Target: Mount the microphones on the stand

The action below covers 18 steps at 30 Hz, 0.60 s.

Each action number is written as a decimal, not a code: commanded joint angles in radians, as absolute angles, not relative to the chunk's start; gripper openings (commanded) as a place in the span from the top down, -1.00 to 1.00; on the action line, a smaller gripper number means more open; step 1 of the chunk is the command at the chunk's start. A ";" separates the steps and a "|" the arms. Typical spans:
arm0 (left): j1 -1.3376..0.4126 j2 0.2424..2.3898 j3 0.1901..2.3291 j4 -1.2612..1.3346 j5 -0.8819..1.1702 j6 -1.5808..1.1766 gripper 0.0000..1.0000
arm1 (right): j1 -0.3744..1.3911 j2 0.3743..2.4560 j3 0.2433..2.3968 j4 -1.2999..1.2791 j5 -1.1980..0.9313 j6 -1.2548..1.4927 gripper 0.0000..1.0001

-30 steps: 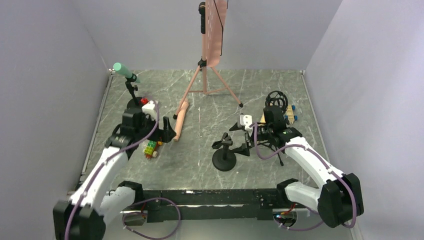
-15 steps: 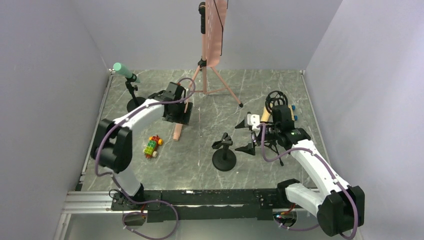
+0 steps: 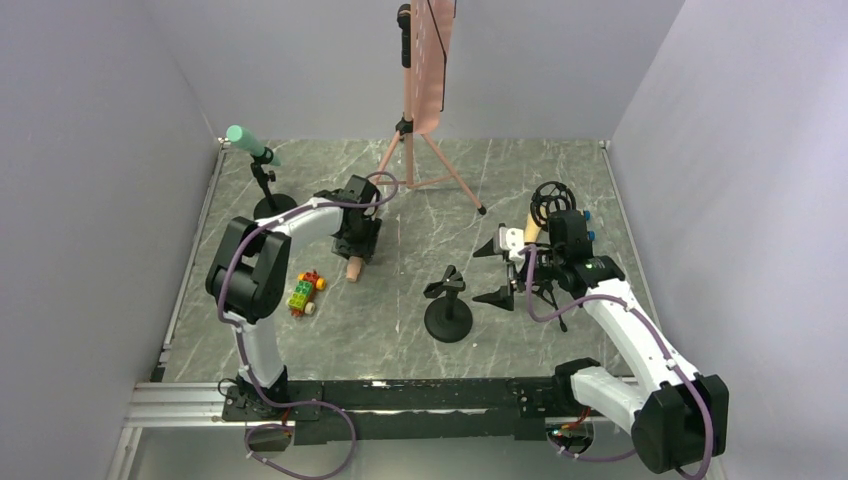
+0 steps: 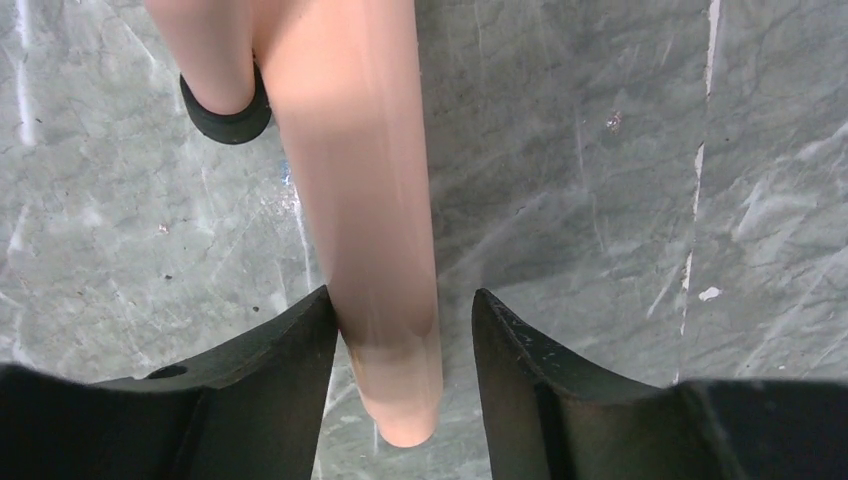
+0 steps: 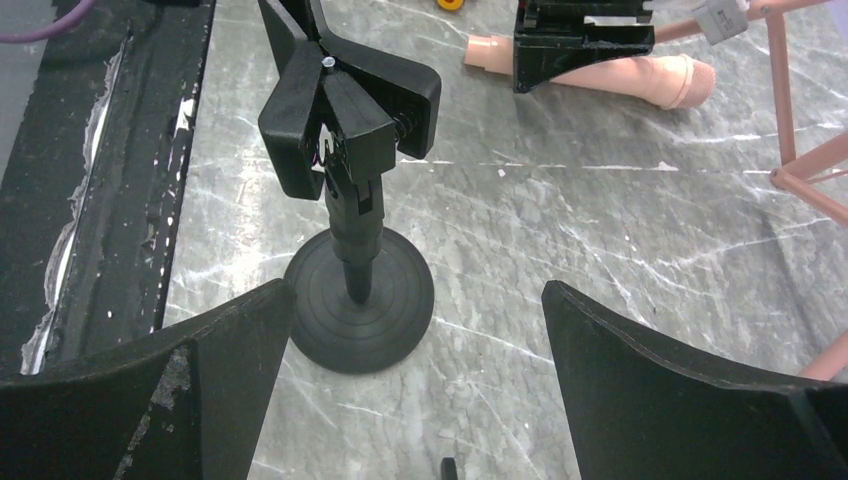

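Pink microphone (image 4: pixel 360 200): flat on the marble table (image 4: pixel 620 180), right beside the tripod foot (image 4: pixel 225 105).
Long axis: runs near to far, narrow tail toward the arms, fat head toward the back.
Left gripper (image 4: pixel 402 305): straddling the tail end, jaws half-closed, one finger touching, a sliver of gap at the other.
Right gripper (image 5: pixel 417 295): spread wide, holding nothing, facing the black stand (image 5: pixel 350 120).

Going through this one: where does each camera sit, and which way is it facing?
Top external: above and behind the bases, looking down on the table; left arm and right arm show.
Left wrist: on the left arm, facing down at the pink microphone; left jaws flank it.
Right wrist: low, facing the black stand; right jaws wide at the bottom corners.
Shared: all three show the pink microphone.
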<state>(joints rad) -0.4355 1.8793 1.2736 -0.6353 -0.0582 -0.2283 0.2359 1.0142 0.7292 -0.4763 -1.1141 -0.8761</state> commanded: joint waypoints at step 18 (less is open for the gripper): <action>-0.498 1.374 0.924 -0.445 0.011 -0.212 0.83 | 0.209 1.033 1.070 -1.037 -1.155 -1.219 -0.99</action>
